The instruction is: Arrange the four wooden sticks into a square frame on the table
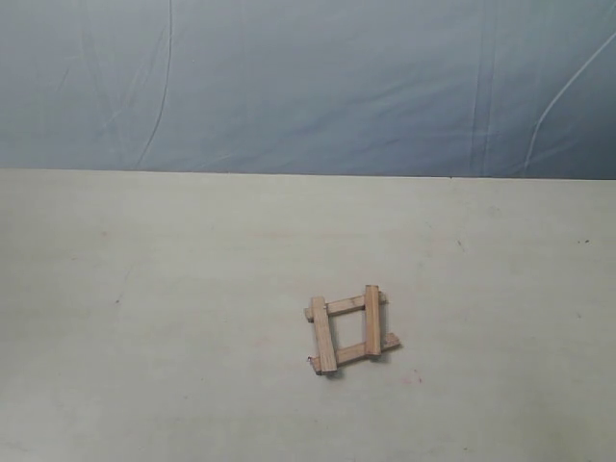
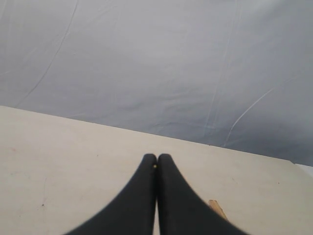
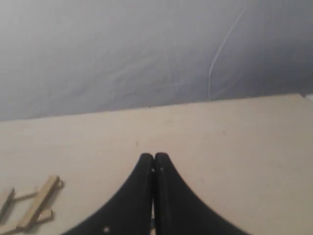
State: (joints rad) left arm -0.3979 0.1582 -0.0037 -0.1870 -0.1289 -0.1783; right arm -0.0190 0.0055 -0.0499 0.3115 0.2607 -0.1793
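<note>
Pale table [image 1: 144, 289] filling the lower frame; lower right of centre on it, square frame [image 1: 323, 335] of four wooden sticks [image 1: 372, 306], ends overlapping. Cut off at the picture edge in the right wrist view; merely a sliver, probably one stick end, behind the left gripper [image 2: 157, 164]. Left and right gripper [image 3: 154, 161] clenched tight, grasping nothing.

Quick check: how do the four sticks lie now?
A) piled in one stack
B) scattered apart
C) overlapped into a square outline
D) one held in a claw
C: the four wooden sticks overlap at their corners as a square frame on the table; the left claw and right claw are shut on nothing.
</note>
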